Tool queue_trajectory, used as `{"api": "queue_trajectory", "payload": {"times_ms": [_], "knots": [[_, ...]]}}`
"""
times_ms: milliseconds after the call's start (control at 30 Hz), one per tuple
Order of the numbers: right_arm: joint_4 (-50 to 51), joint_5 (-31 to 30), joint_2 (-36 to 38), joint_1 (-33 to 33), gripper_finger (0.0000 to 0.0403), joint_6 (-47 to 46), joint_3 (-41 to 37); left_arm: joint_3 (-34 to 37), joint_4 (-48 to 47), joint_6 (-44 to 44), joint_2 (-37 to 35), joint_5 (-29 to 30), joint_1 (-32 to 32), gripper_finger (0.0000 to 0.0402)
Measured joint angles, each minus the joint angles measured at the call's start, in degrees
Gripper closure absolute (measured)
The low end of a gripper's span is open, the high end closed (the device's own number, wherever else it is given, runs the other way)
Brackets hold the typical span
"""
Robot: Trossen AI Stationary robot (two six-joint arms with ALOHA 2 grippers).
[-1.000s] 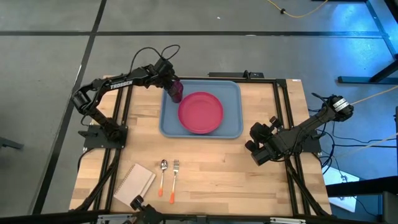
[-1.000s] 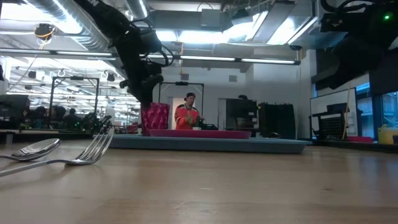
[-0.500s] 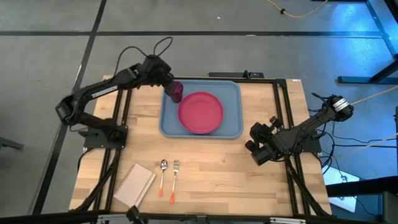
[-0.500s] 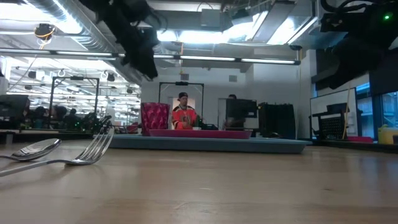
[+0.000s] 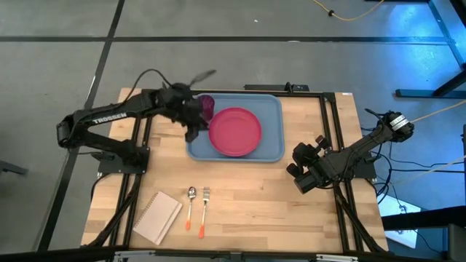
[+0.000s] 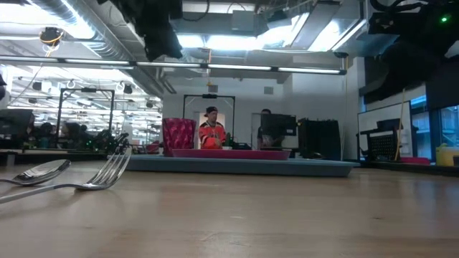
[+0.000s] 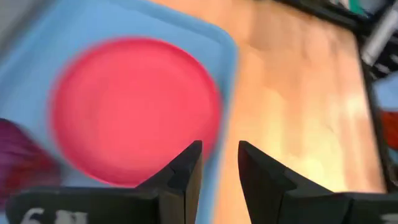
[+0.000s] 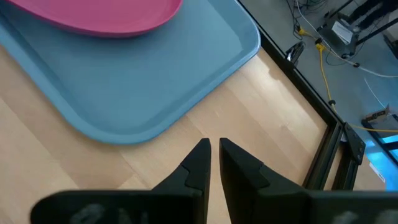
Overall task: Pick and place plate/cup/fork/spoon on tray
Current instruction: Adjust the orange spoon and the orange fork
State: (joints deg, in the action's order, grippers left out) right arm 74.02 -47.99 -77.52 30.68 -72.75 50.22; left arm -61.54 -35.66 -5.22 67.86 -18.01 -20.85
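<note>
Since a second ago, the left gripper [image 5: 193, 125] has left the small maroon plastic cup [image 5: 207, 106] on the light blue rectangular tray [image 5: 271, 149] beside the round pink plate [image 5: 235, 131], jaws narrowly parted, empty. Orange-handled fork [image 5: 204, 211] and spoon [image 5: 190, 206] remain on the wooden worktop [image 5: 255, 196]. The right gripper [image 8: 213, 163], nearly closed, waits near the tray.

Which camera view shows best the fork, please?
The high view: the fork lies whole on the table, beside the spoon. The low view shows it close but only side-on, handle hidden. Neither wrist view shows it.
</note>
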Motion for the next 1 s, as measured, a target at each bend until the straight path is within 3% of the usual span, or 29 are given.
{"api": "queue_trajectory", "payload": {"times_ms": [400, 667, 833, 1000], "knots": [[0.0, -0.02, 0.02, 0.01, 0.0363, 0.0, 0.0, 0.07, -3.14, -3.57, 0.03, 1.27, 18.15, 0.0305], [0.0, -0.02, 0.04, -0.01, 0.0363, 0.02, 0.0, 0.07, -3.14, -9.98, 0.03, 10.87, 27.08, 0.0305], [0.0, -0.04, 0.03, 0.0, 0.0363, 0.01, 0.0, 0.07, -3.14, -16.85, 0.03, 17.15, 30.53, 0.0305], [-0.02, -0.49, 0.04, -0.01, 0.0363, 2.32, 0.0, 0.07, -3.24, -18.25, 0.03, 21.67, 32.34, 0.0305]]}}
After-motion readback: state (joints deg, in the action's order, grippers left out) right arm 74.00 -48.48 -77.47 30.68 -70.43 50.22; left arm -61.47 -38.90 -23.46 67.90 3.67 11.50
